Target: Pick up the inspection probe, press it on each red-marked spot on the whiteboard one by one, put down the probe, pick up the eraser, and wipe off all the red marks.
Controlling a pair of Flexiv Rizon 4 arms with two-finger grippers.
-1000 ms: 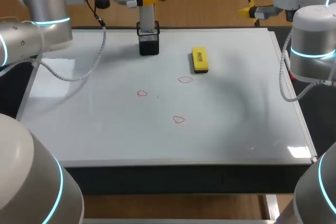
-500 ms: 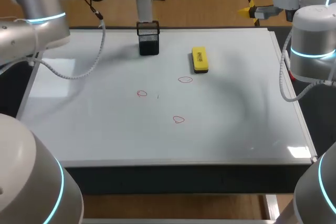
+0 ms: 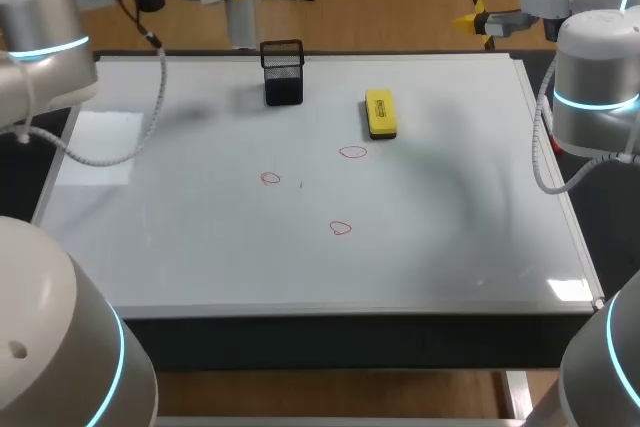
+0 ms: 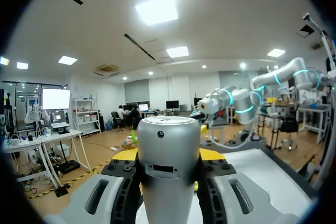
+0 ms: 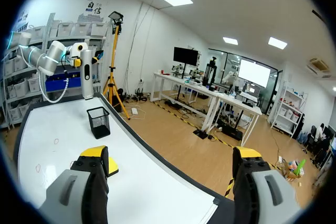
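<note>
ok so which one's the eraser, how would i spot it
Start at the whiteboard and find the black mesh cup near its far edge. The eraser lies flat to the cup's right, just beyond one red mark. It is the only yellow block on the board.

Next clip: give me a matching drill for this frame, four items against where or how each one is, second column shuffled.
Column one:
1. inspection probe
2. mesh holder
3. eraser
4. right gripper

Column two:
a. lying flat on the whiteboard
b. open, nothing between its fingers
c. clamped upright in the left gripper, off the board
d. standing upright near the whiteboard's far edge

Pairs: 1-c, 2-d, 3-a, 4-b
</note>
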